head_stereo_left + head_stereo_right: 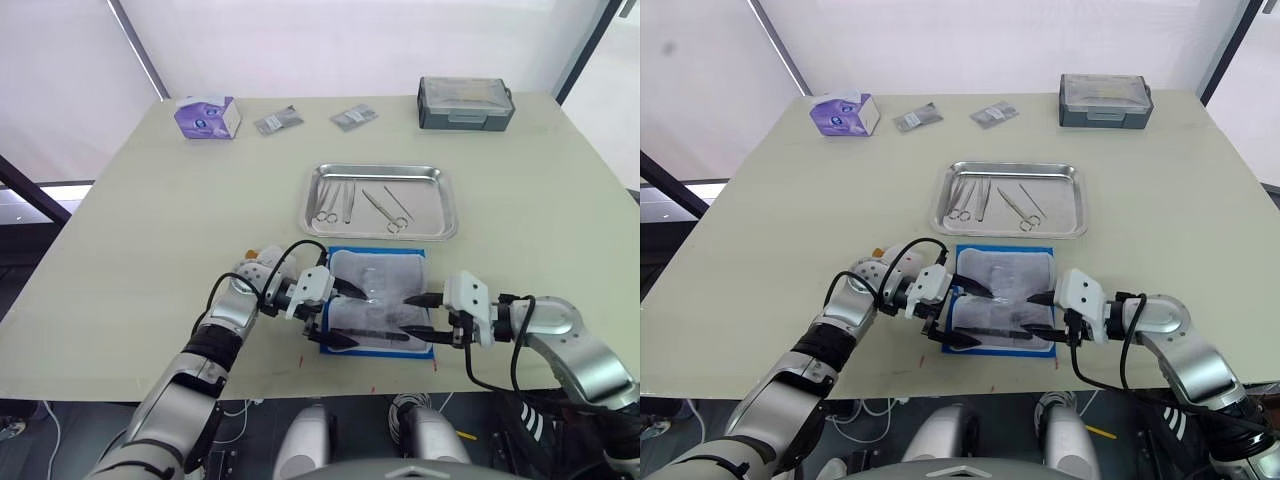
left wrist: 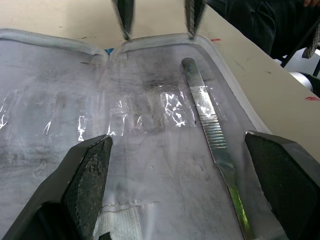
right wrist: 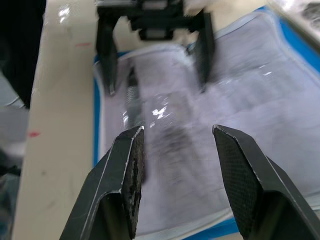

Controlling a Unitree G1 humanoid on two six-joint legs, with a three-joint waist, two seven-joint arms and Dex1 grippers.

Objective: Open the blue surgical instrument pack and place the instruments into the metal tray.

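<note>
The blue surgical instrument pack [image 1: 378,299] is lying unfolded on the tabletop [image 1: 130,250] just in front of the metal tray [image 1: 379,200], grey-white lining facing up. One flat silver-handled tool [image 2: 212,135] is resting on the lining, its long axis running left to right along the near edge. The left end effector [image 1: 340,313] and right end effector [image 1: 420,316] are hovering at opposite ends — the left spread wide, the right partly open, gripping nothing. Several instruments [image 1: 360,205] are lying in the tray.
</note>
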